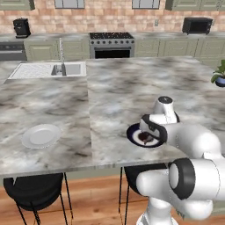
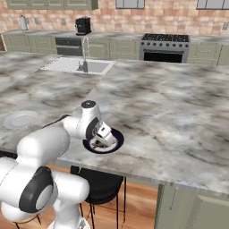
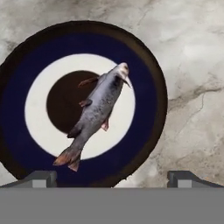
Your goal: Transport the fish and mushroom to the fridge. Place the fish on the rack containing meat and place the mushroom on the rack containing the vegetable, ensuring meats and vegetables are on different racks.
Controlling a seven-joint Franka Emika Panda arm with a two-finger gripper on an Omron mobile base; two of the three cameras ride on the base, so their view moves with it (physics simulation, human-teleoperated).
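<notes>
A slender grey fish (image 3: 97,109) with reddish fins lies slanted on a round dark-blue plate (image 3: 148,87) that has a white ring and a dark centre. My gripper (image 3: 113,179) hangs just above the plate, open, its two tips spread wide near the fish's tail end and touching nothing. In the base views the gripper (image 1: 146,139) (image 2: 99,144) points down over the blue plate (image 1: 131,131) (image 2: 119,136) near the island's front edge. The mushroom and the fridge are out of view.
An empty white plate (image 1: 41,135) (image 2: 20,119) lies on the marble island to the left. A sink (image 1: 48,70) (image 2: 78,66) is set in the far left part. A potted plant (image 1: 219,75) stands at the right edge. Black stools (image 1: 35,191) sit below the front edge.
</notes>
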